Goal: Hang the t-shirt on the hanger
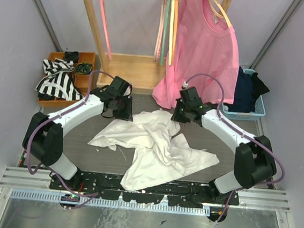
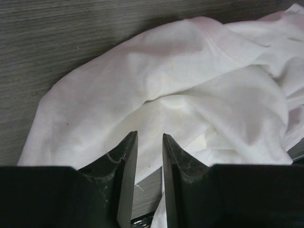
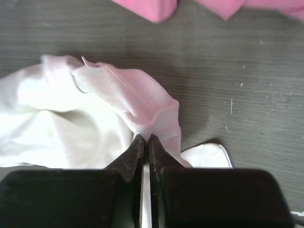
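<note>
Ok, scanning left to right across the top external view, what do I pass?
Black-and-white striped cloth → left pincer → right pincer → blue plastic basket of dark clothes. The crumpled white cotton t-shirt stretches across under both pincers, so it is left unplaced.

Top camera: we look down from behind arm bases (image 1: pixel 63 167), wide, whole table (image 1: pixel 82 137). Wrist cameras: we peer close past own fingers (image 2: pixel 124 161); all three share t-shirt (image 1: pixel 154 146).
</note>
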Controlling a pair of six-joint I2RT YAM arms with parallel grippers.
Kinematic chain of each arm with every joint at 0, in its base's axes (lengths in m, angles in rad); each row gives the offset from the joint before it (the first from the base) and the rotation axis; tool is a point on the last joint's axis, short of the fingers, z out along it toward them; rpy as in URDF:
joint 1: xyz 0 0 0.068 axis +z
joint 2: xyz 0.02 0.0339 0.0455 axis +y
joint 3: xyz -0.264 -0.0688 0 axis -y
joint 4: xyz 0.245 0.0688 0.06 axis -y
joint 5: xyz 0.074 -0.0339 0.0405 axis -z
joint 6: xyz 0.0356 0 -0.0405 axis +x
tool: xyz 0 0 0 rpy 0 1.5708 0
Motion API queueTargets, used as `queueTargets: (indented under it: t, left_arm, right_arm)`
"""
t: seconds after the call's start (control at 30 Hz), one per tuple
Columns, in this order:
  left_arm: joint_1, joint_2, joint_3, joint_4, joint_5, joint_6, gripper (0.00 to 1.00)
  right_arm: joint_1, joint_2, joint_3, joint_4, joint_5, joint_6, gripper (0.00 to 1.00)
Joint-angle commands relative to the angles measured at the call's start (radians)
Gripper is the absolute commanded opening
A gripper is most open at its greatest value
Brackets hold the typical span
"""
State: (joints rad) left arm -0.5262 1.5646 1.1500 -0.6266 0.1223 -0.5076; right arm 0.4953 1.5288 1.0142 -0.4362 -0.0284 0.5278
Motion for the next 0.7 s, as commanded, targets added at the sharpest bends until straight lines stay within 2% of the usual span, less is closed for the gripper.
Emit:
queueTargets:
  t: [0.0,0.13,0.33,0.5,0.67]
  left_arm:
    - [0.002,-0.009,-0.019,0.040,0.023,0.004,0.30]
    - [0.002,-0.027,-0.016,0.025,0.022,0.009,0.16]
    - [0.003,-0.065,-0.012,0.007,0.023,0.003,0.14]
    - [0.002,-0.132,0.004,-0.011,0.029,-0.005,0.28]
    - [0.001,-0.206,-0.008,-0.027,0.029,-0.015,0.44]
  right_arm:
    - [0.001,-0.136,0.116,-0.033,0.062,-0.021,0.03]
    - [0.000,-0.191,0.183,-0.056,0.071,-0.025,0.02]
    - [0.000,-0.253,0.270,-0.075,0.019,-0.026,0.01]
    - [0.000,-0.310,0.271,-0.109,-0.054,-0.022,0.01]
    - [0.002,-0.427,0.134,-0.129,-0.147,0.022,0.01]
